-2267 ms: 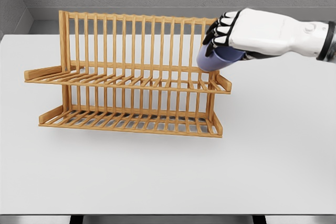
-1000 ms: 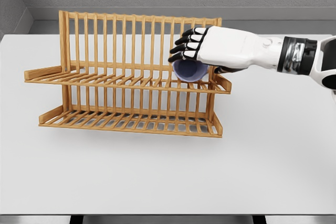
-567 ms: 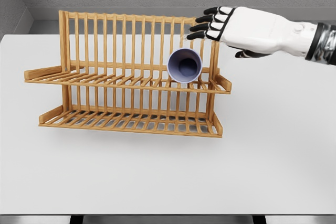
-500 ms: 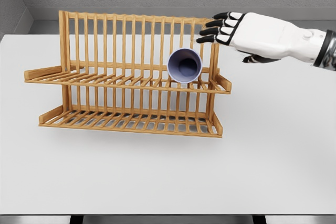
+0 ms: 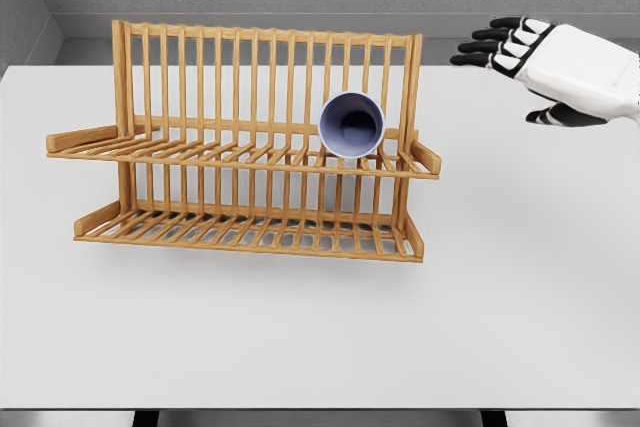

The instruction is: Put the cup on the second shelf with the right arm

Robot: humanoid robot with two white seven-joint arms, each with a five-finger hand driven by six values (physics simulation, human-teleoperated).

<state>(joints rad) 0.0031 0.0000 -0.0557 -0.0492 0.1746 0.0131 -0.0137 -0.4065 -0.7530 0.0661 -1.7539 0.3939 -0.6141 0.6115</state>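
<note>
Cup [image 5: 351,125] is lying on its side on the upper shelf [image 5: 250,155] of the wooden rack [image 5: 245,142], mouth facing the camera, sitting toward the right end of that shelf, just left of the right end post [image 5: 410,107]. It is resting against the slats, with the back rails standing behind it; its rim is hanging close to the shelf's front edge but not past it. Right hand [image 5: 560,67] is hovering up at the right edge of the view, well apart from the cup and clear of the rack, fingers [image 5: 490,47] spread and relaxed, pointing left, gripping nothing. Thumb is showing below the palm. The wrist is running off the frame on the right. Lower shelf [image 5: 245,232] is sitting bare under the upper one, its front lip running left to right and angling slightly down toward the right corner. Left stretch of the upper shelf is lying open from the cup all the way to the left end. Table [image 5: 300,337] is spreading wide and white in front of the rack, with open room on the right between rack end and hand, and a broad strip along the near edge. Wall is running behind the table's far edge.
</note>
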